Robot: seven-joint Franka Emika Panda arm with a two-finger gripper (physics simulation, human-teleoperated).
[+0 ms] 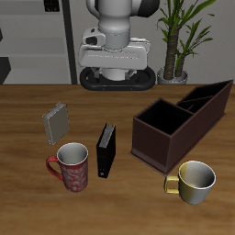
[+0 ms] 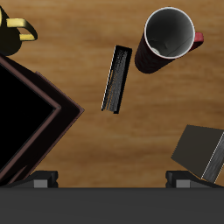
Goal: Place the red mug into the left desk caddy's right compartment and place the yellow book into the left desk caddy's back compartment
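- The wooden surface (image 1: 27, 197) carries everything.
- The left desk caddy (image 1: 179, 124) stands open-topped; what shows of its compartments holds nothing.
- The gripper (image 2: 112, 181) hangs high over the surface, jaws spread wide and holding nothing.
- The yellow-cream mug (image 1: 195, 181) stands before the caddy.
- The red mug (image 1: 72, 166) stands upright near the front edge.
- The black book (image 1: 106, 150) stands on edge just beside the red mug.
- The yellow book (image 1: 57, 123) stands tilted behind the red mug.

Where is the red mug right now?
In the exterior view the red mug stands upright on the table near its front edge, beside the black book, with the yellow book just behind it, outside the left desk caddy.
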